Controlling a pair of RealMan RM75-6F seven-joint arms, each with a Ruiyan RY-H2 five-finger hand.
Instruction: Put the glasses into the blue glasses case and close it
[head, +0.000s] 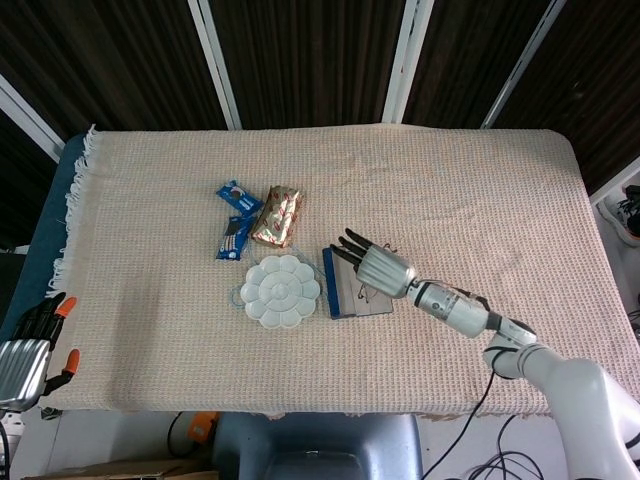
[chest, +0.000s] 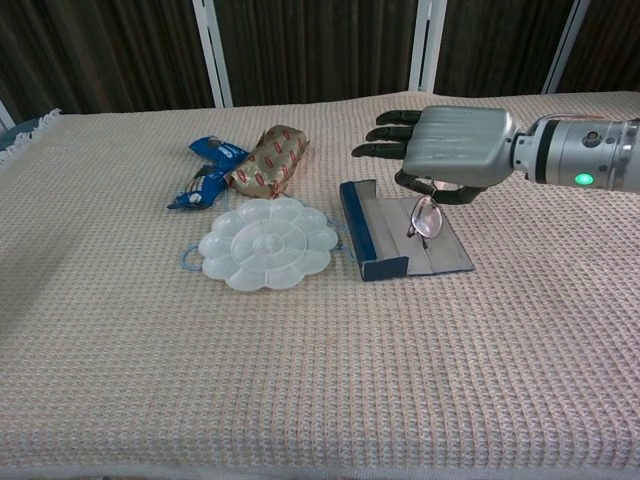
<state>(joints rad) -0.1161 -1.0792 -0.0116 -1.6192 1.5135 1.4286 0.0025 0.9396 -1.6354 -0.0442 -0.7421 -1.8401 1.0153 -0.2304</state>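
The blue glasses case (chest: 372, 240) (head: 333, 290) lies open on the cloth, its grey inside facing up. My right hand (chest: 450, 150) (head: 375, 266) hovers over the case, palm down, pinching the glasses (chest: 425, 217) (head: 374, 296) from above. The glasses hang below the hand, over the grey inside of the case. Whether they touch the case I cannot tell. My left hand (head: 28, 345) rests off the table's left front corner, holding nothing, its fingers slightly apart.
A white flower-shaped palette (chest: 267, 241) (head: 282, 289) sits just left of the case. Behind it lie a gold snack packet (chest: 268, 160) (head: 277, 216) and two blue wrappers (chest: 205, 172) (head: 235, 217). The beige cloth (chest: 300, 380) covers the table.
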